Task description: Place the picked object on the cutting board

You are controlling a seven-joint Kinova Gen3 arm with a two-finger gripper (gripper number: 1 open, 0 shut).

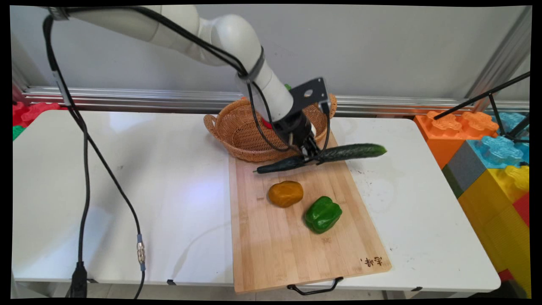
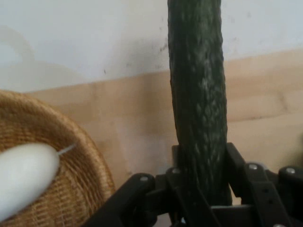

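My gripper [image 1: 312,157] is shut on a long dark green cucumber [image 1: 334,156], held level just above the far end of the wooden cutting board [image 1: 275,237]. In the hand view the cucumber [image 2: 199,104] runs straight up from between the fingers over the board [image 2: 137,123]. Right behind the gripper sits a wicker basket [image 1: 241,131]; its rim [image 2: 71,175] shows at the lower left of the hand view with a white vegetable [image 2: 23,179] in it. On the board lie an orange-yellow vegetable [image 1: 286,193] and a green bell pepper [image 1: 323,214].
The board's black handle [image 1: 315,289] hangs over the table's near edge. Large coloured toy blocks [image 1: 491,156] are stacked off the table's right side, with a black tripod leg [image 1: 487,95] above them. Black cables [image 1: 84,178] hang from the arm over the left of the table.
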